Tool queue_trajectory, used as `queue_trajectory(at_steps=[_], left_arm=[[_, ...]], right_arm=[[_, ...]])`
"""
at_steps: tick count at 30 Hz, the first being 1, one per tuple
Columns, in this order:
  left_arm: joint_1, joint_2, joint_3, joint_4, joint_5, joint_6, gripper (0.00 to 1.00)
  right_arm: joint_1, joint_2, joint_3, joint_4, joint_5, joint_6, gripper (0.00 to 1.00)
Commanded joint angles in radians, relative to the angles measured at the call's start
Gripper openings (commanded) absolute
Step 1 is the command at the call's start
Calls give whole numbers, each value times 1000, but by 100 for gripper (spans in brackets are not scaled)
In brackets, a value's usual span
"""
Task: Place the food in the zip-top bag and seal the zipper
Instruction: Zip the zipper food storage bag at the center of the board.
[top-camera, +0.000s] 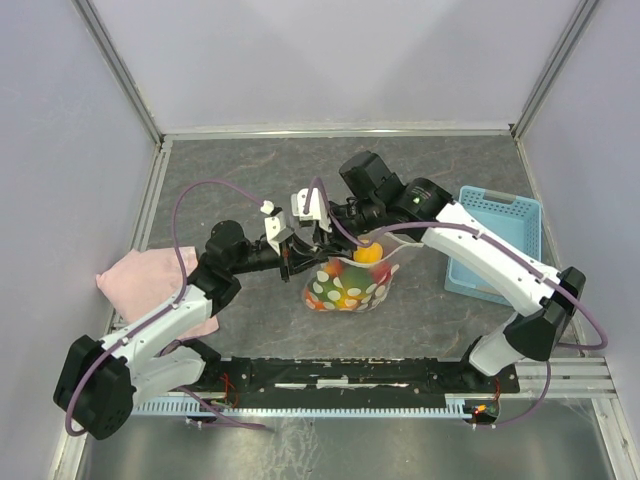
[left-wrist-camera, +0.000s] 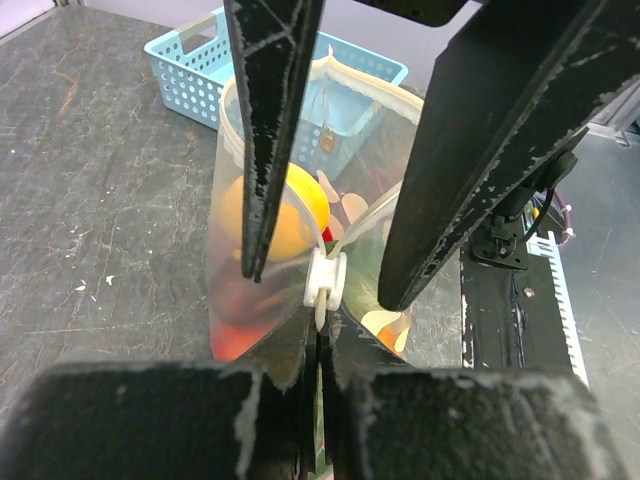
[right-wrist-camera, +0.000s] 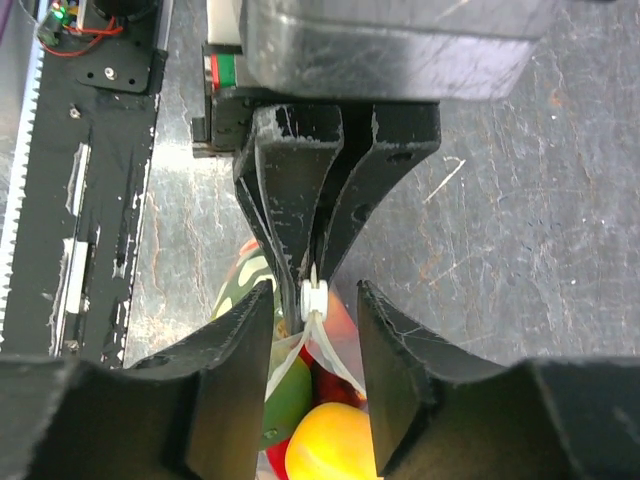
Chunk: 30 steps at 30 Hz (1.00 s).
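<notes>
Top view: bag (top-camera: 350, 285) of fruit (top-camera: 366, 254) stands mid-table, between cloth (top-camera: 140, 280) and basket (top-camera: 500, 235).
Wrist views: zipper (left-wrist-camera: 325, 282) end, mouth gaping.
Left claw (left-wrist-camera: 320, 400): clenched on the zipper.
Right claw (right-wrist-camera: 315, 300): half open, straddling the zipper.

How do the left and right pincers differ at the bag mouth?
The left pincer is shut on the zipper; the right pincer stands open, one finger either side of it. The left pincer comes from the left, the right pincer from the right. Both meet at the mouth of the zip-top bag.
</notes>
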Motion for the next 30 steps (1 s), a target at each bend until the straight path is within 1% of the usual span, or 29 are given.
queue_trajectory(at_steps=[1,5,7,13,25,27,30], left_arm=[[-4,-29,12,25,15,84,3],[-4,-32,12,21,7,87,3],[-4,-35,9,19,0,89,3],[-4,-45,5,24,-10,91,3],[-6,-31,9,25,-6,87,3],[-6,-33,8,26,-7,86,3],[-6,-36,6,26,-13,86,3]], right_arm=[[-18,16,66,34,-91,-34,44],[-30,29,69,14,-108,-37,32],[-34,30,70,0,-103,-38,30],[-43,23,56,-28,-89,-43,28],[-43,59,84,-48,-144,-45,29],[-43,67,93,-60,-140,-51,25],[-44,69,99,-84,-123,-60,14]])
